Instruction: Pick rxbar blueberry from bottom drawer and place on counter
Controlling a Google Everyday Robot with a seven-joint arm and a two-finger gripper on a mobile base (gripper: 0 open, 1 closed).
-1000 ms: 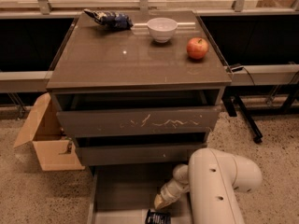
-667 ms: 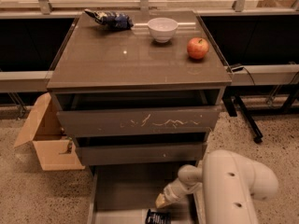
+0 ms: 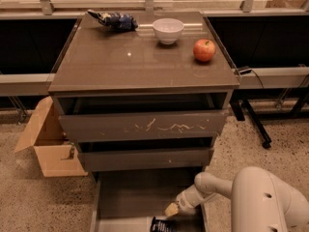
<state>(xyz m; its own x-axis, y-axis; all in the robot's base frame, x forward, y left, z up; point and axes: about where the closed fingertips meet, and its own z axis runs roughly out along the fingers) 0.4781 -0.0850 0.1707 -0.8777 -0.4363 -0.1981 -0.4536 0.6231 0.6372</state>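
Compared with one second ago, the arm [image 3: 270,202] has swung to the right and lower in my view, but the gripper [image 3: 171,210] has almost not moved. It hangs inside the open drawer [image 3: 130,197], just above the bar [image 3: 161,224] and a little to its right. The bar lies flat on the drawer floor near the front, partly cut by the bottom of the view, in the same place as before. I cannot tell if the gripper is released or clenched, and nothing shows me that it holds the bar. So I judge that the arm is only correcting its posture for the last descent, and the grasp is not yet done. The tabletop [image 3: 125,66], where the bar must go later, carries a bag [image 3: 115,20], a bowl [image 3: 168,30] and an apple [image 3: 204,50].
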